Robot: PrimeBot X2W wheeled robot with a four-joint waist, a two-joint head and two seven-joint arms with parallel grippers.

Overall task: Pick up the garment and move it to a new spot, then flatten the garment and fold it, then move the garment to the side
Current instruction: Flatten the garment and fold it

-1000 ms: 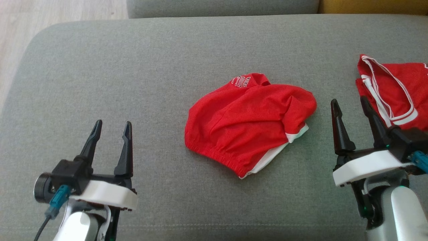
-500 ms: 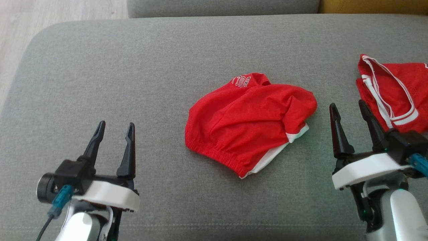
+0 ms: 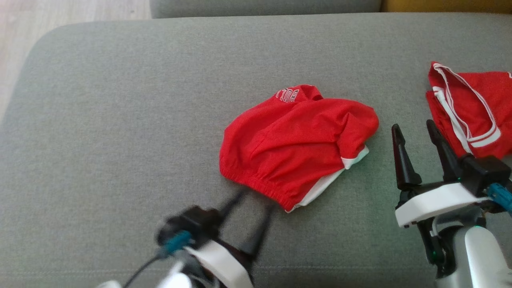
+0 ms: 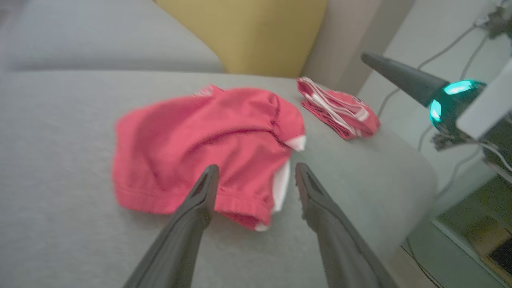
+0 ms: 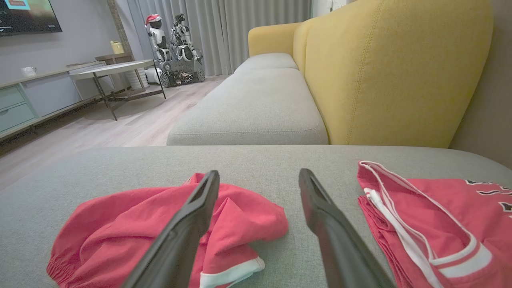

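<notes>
The garment (image 3: pixel 296 144), crumpled red shorts with a white hem and an elastic waistband, lies bunched in the middle of the grey cushion (image 3: pixel 120 100). My left gripper (image 3: pixel 256 200) is open and blurred, its tips just short of the waistband's near edge. In the left wrist view the garment (image 4: pixel 200 144) lies right ahead of the open left gripper (image 4: pixel 256 168). My right gripper (image 3: pixel 413 126) stands open to the right of the garment, holding nothing. In the right wrist view the garment (image 5: pixel 140 224) sits low and left of the right gripper (image 5: pixel 260 172).
A second red garment with white stripes (image 3: pixel 476 108) lies folded at the cushion's right end (image 5: pixel 440 212). A yellow sofa back (image 5: pixel 392 72) rises behind it. The cushion's left edge drops to a wooden floor (image 3: pixel 24 24). A low table (image 5: pixel 116 68) stands across the room.
My left gripper has swung right and a little back from the lower left toward the garment's near edge. The right gripper has barely moved. The garment lies as before.
</notes>
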